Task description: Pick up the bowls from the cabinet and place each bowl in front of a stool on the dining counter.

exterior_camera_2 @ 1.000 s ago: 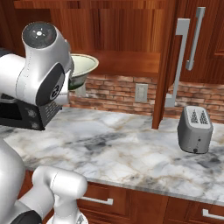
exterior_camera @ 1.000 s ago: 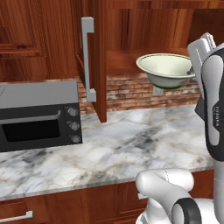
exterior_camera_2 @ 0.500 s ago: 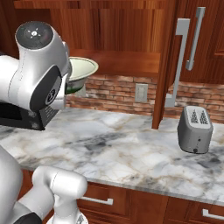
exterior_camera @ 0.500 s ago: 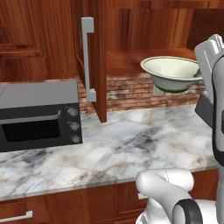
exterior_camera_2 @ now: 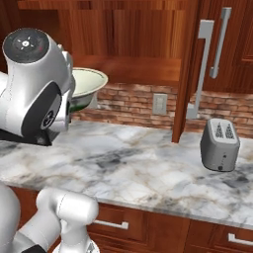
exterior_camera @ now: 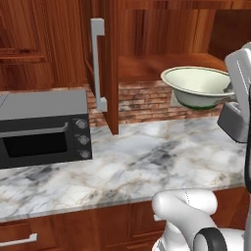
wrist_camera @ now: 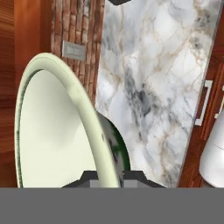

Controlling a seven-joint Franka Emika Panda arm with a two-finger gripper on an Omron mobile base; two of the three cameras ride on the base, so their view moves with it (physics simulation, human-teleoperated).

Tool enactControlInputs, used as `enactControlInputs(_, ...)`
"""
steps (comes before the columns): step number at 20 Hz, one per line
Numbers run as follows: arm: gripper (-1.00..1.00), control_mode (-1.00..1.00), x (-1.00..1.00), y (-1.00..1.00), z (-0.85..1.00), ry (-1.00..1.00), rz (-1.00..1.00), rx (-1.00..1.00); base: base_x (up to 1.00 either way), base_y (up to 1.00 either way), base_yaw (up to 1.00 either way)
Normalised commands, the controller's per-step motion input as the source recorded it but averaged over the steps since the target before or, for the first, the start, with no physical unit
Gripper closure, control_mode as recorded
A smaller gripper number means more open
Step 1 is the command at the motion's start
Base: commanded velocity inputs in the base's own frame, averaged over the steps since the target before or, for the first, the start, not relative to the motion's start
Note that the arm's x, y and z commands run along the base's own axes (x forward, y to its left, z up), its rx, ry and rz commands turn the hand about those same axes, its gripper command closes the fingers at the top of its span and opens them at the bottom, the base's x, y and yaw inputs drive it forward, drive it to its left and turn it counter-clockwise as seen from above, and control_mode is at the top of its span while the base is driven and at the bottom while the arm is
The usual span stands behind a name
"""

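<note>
Base views flanking; hand view close

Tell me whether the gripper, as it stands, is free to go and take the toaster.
Probably not: the gripper is shut on the pale-green bowl, clamped over its rim. The toaster stands unobstructed on the marble counter, but the bowl must go first.

Lighting: even, soft, moderately bright; no single source evident. Shadows: cabinet (exterior_camera: 147,44) interior dim toward its far upper corners; faint soft shade under the pale-green bowl (exterior_camera: 198,87) and beneath the toaster (exterior_camera_2: 220,145). Glare: none; marble counter (exterior_camera: 147,162) matte, mild sheen on the bowl's inner wall in the hand view. Sharpness: rendered, slightly soft textures, jagged edges; no motion blur, no edge distortion.
</note>
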Motion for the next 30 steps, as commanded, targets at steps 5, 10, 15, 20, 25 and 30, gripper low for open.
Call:
enactControlInputs(5, 1.00, 1.00, 0.00, 0.00, 0.00, 0.00, 0.00, 0.00, -0.90, -0.05, 0.04)
enactControlInputs(10, 1.00, 1.00, 0.00, 0.00, 0.00, 0.00, 0.00, 0.00, -1.00, -0.06, 0.32)
enactControlInputs(15, 1.00, 1.00, 0.00, 0.00, 0.00, 0.00, 0.00, 0.00, -0.57, 0.00, 0.68)
enactControlInputs(20, 1.00, 1.00, 0.00, 0.00, 0.00, 0.00, 0.00, 0.00, -0.02, 0.00, 0.99)
enactControlInputs(25, 1.00, 1.00, 0.00, 0.00, 0.00, 0.00, 0.00, 0.00, 0.00, 0.00, 1.00)
enactControlInputs(30, 1.00, 1.00, 0.00, 0.00, 0.00, 0.00, 0.00, 0.00, 0.00, 0.00, 1.00)
